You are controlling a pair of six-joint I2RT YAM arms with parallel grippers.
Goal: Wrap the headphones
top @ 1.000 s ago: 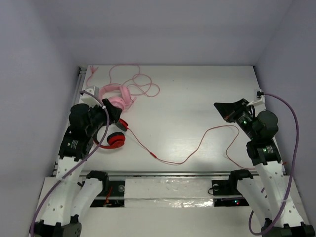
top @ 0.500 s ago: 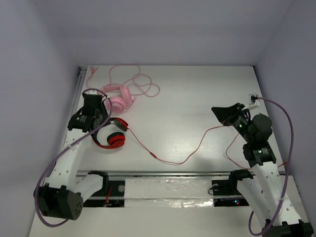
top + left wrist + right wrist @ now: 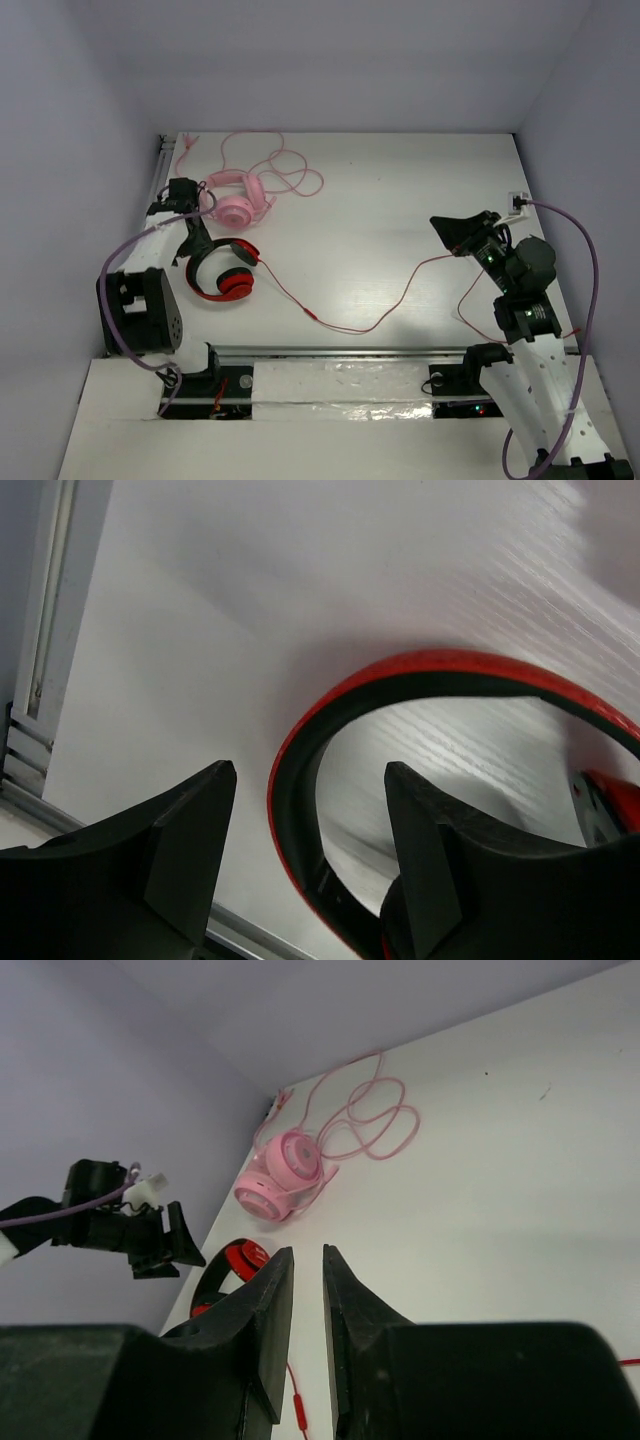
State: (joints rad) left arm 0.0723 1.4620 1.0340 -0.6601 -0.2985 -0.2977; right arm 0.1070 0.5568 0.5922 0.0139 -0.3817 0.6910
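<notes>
The red headphones [image 3: 224, 271] lie flat near the table's left edge, with the black-and-red headband to the left and the red ear cups to the right. Their thin red cable [image 3: 350, 329] runs loose across the table toward the right arm. My left gripper [image 3: 194, 254] is open and points down over the headband. In the left wrist view the headband [image 3: 440, 670] passes between my spread fingers [image 3: 190, 840], with no contact visible. My right gripper [image 3: 451, 226] hovers at the right, away from the cable. Its jaws [image 3: 306, 1260] are almost closed on nothing.
Pink headphones [image 3: 238, 201] with a tangled pink cable [image 3: 292, 176] lie just behind the red ones, near the back left. They also show in the right wrist view [image 3: 285, 1172]. The metal rail [image 3: 160, 170] borders the table's left edge.
My left arm has swung down and out, bringing its open gripper low over the red headband. The right gripper has barely shifted. The cable lies as before.
</notes>
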